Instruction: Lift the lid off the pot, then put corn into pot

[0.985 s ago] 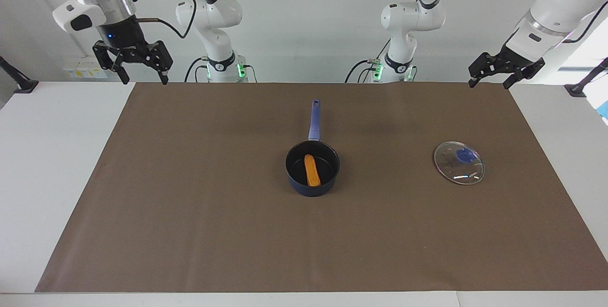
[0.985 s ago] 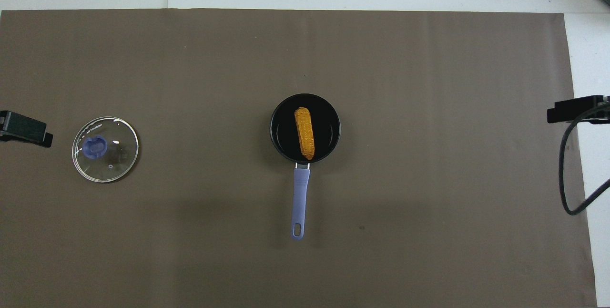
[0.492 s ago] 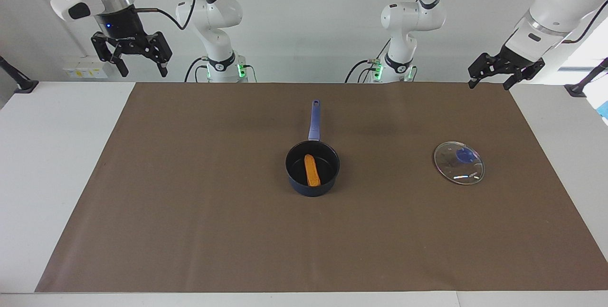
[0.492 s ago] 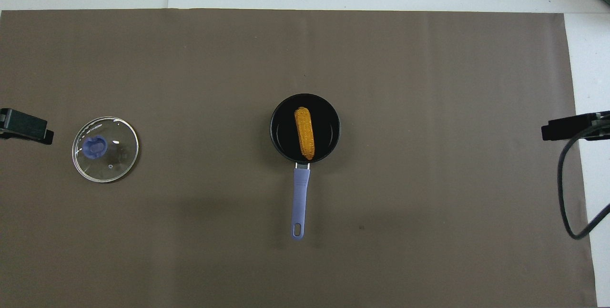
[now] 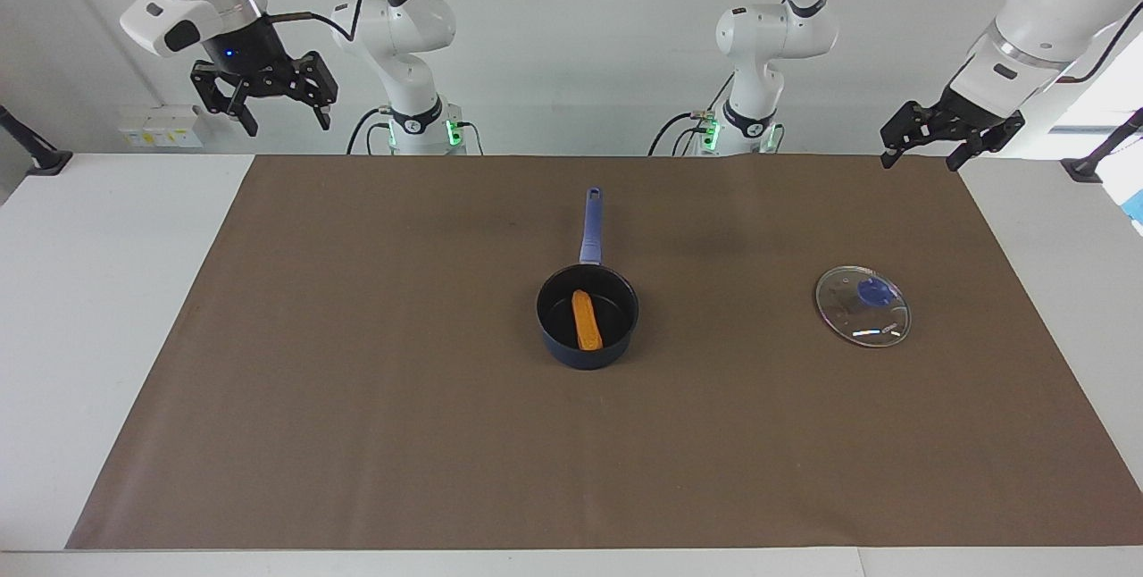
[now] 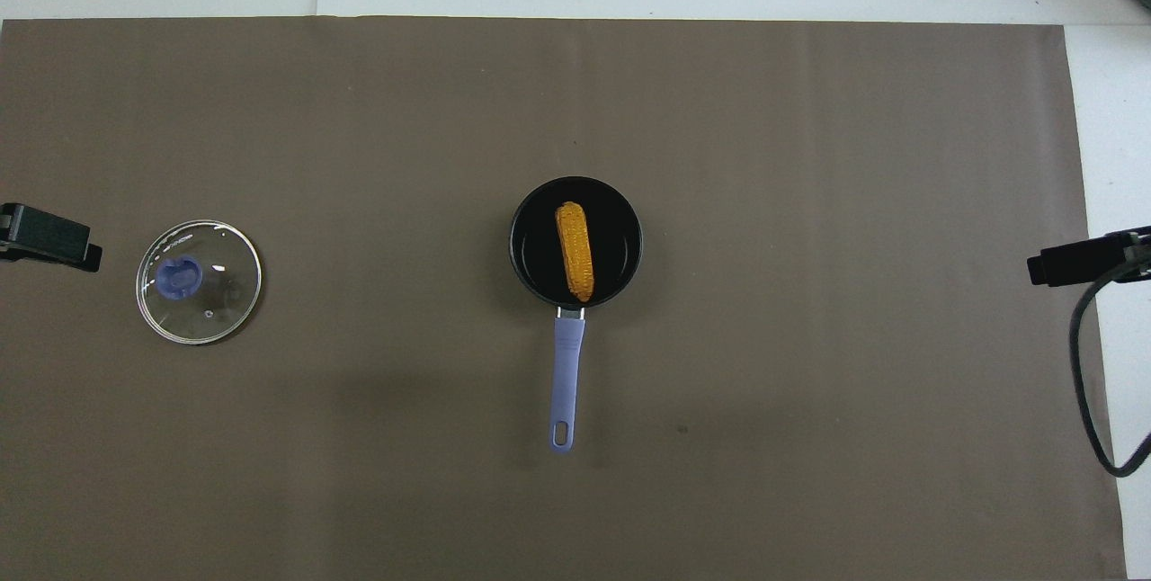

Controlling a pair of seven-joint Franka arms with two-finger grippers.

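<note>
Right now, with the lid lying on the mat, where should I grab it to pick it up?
Take the lid by its blue knob, coming straight down from above. It lies flat with the knob facing up, and its thin rim sits flush on the mat, so the edge offers little hold. The left tool is likely handier.

I hold my right gripper (image 5: 279, 109) and my left gripper (image 5: 922, 148) up high, both with fingers spread open, holding nothing.

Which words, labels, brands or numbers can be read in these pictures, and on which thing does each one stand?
None can be read.
The pot, the corn and the lid show no print.
The right gripper bears a small mark, too small to read.
The left gripper shows no print.
</note>
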